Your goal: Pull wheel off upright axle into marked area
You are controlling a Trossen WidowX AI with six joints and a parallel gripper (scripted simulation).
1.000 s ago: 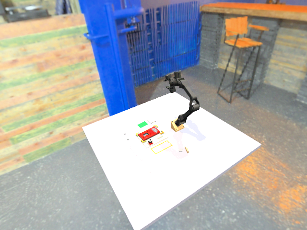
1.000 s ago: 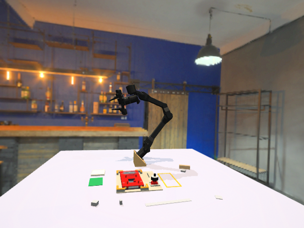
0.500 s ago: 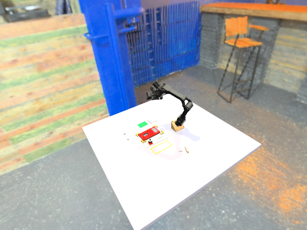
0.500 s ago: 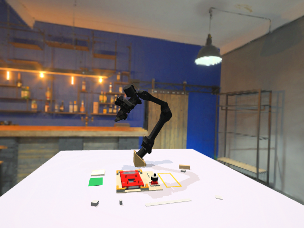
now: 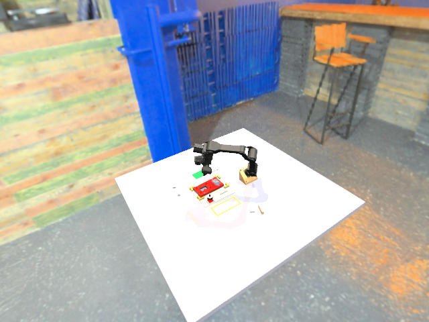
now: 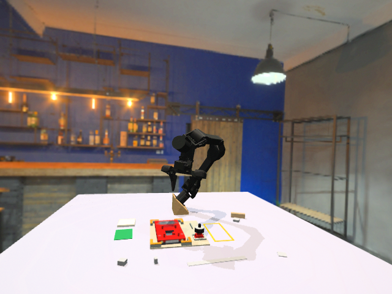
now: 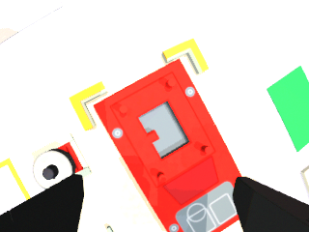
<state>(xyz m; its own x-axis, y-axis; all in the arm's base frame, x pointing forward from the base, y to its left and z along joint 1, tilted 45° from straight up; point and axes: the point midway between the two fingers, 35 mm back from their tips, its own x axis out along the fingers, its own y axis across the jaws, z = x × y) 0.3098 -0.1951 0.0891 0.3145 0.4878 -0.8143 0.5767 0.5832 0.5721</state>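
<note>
the arm bends over from its wooden base (image 6: 179, 205), wrist pointing down, so the gripper (image 6: 173, 180) hangs well above the red plate (image 7: 169, 157). its jaws stand partly open with nothing between them. the wheel (image 7: 53, 169) sits on the upright axle beside the red plate, next to the yellow-outlined marked area (image 6: 218, 231). in the wrist view the dark fingertips cut off the lower corners, and only a sliver of the yellow outline shows.
</note>
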